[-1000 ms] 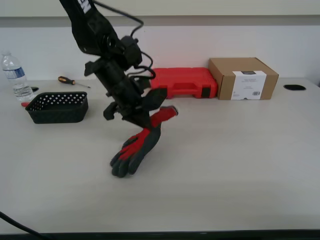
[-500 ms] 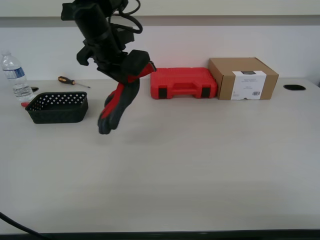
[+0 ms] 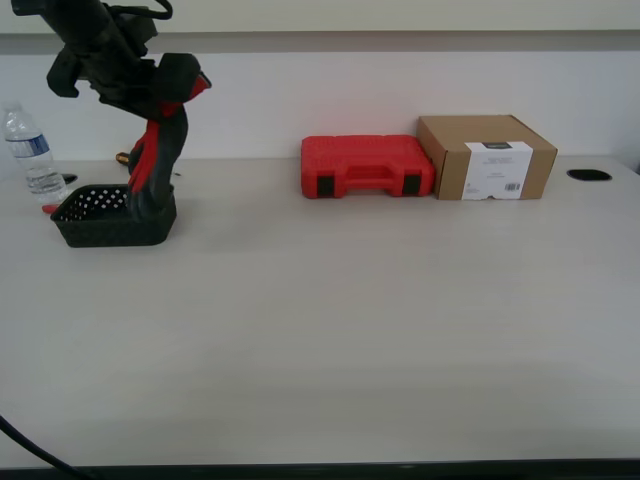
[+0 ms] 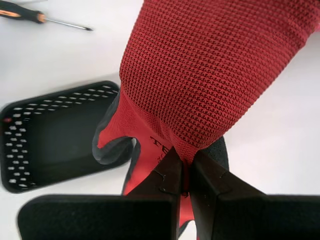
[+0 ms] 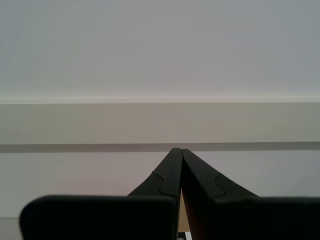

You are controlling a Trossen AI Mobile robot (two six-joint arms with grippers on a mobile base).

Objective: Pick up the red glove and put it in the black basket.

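Above the black basket, the red glove hung from my first end effector.
Pinched shut on the cuff, it had carried the glove off the surface toward nine o'clock; fingertips dipped inside, release seemed next. My second end effector was closed, empty.

Glove over basket

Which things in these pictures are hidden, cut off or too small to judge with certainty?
- Red glove: in the exterior view its fingertips overlap the black basket; whether they touch the bottom cannot be told.
- Screwdriver: the exterior view shows only a bit behind the glove; the first wrist view's edge cuts its handle.
- My second gripper: absent from the exterior view; its own view shows only wall.
- Water bottle: label too small to read.
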